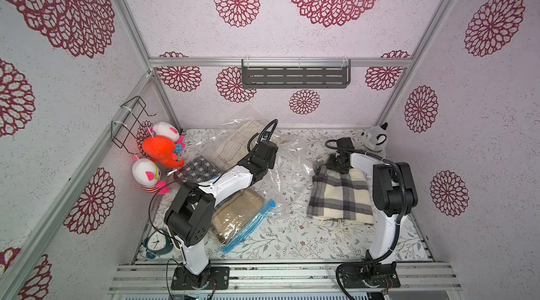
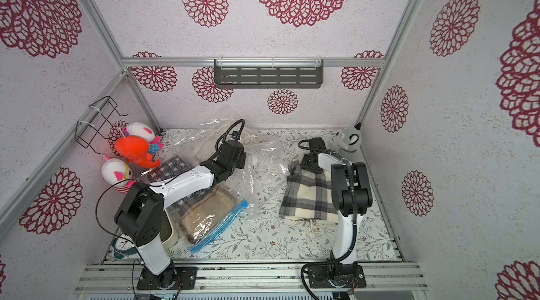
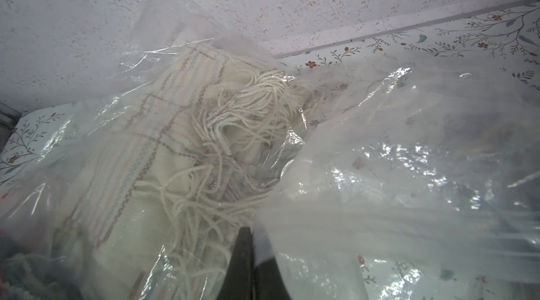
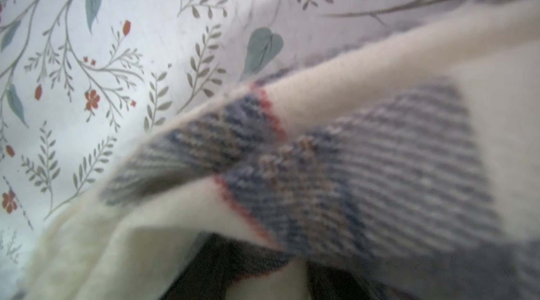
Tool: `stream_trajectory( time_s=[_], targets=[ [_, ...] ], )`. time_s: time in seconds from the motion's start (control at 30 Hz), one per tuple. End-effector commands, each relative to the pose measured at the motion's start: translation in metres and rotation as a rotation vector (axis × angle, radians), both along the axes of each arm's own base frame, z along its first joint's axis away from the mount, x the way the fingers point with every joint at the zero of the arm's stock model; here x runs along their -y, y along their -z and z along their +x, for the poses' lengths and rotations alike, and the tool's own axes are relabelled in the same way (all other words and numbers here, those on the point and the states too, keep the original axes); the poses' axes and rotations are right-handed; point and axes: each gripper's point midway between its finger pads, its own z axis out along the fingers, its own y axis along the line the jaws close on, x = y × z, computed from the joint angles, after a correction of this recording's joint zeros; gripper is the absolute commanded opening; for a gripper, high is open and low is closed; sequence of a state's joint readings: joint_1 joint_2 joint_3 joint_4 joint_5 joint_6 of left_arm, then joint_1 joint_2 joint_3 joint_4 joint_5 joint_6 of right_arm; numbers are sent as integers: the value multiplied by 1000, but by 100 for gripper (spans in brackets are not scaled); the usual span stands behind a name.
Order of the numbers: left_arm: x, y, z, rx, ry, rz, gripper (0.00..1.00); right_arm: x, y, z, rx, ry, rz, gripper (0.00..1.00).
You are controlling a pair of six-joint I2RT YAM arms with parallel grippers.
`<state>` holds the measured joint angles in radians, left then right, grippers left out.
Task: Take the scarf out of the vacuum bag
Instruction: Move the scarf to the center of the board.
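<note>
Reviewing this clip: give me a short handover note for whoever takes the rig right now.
Left gripper: shut, apparently pinching the clear vacuum bag, mid-table.
Right gripper: at the far end of the plaid scarf; its jaws are part open.
Plaid scarf: folded on the table on the right arm's side, fully outside the bag.
Done: scarf is out.
Left: release bag and scarf, retract both arms.

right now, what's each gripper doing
left gripper: closed, pinching the clear bag
right gripper: part open, at the far end of the plaid scarf
</note>
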<state>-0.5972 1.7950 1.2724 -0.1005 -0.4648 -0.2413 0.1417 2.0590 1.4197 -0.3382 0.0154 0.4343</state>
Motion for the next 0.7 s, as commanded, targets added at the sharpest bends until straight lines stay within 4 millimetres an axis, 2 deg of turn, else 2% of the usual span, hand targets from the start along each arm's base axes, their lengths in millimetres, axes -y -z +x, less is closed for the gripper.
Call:
stream_trajectory(
  time_s=[0.0, 0.1, 0.23, 0.3, 0.4, 0.47, 0.53, 0.67],
  targets=[
    [-19, -10, 3, 24, -44, -23, 0, -3, 36, 5, -97, -55, -74, 47],
    [-21, -6, 2, 17, -26, -58, 0, -9, 31, 23, -67, -57, -54, 50],
    [-18, -4, 3, 5, -24, -45, 0, -34, 8, 56, 14, -118, -39, 53],
    [-18, -7, 4, 7, -22, -45, 0, -38, 5, 68, 8, -137, -43, 53],
    [-5, -5, 7, -11, 12, -67, 0, -47, -7, 81, 61, -184, -11, 53],
    [6, 0, 9, -21, 33, -66, 0, -54, -20, 83, 101, -202, 26, 54],
    [18, 6, 11, -29, 46, -46, 0, -54, -43, 80, 147, -197, 25, 54],
    [33, 11, 16, -43, 69, -44, 0, -43, -87, 48, 224, -158, 11, 54]
  ],
)
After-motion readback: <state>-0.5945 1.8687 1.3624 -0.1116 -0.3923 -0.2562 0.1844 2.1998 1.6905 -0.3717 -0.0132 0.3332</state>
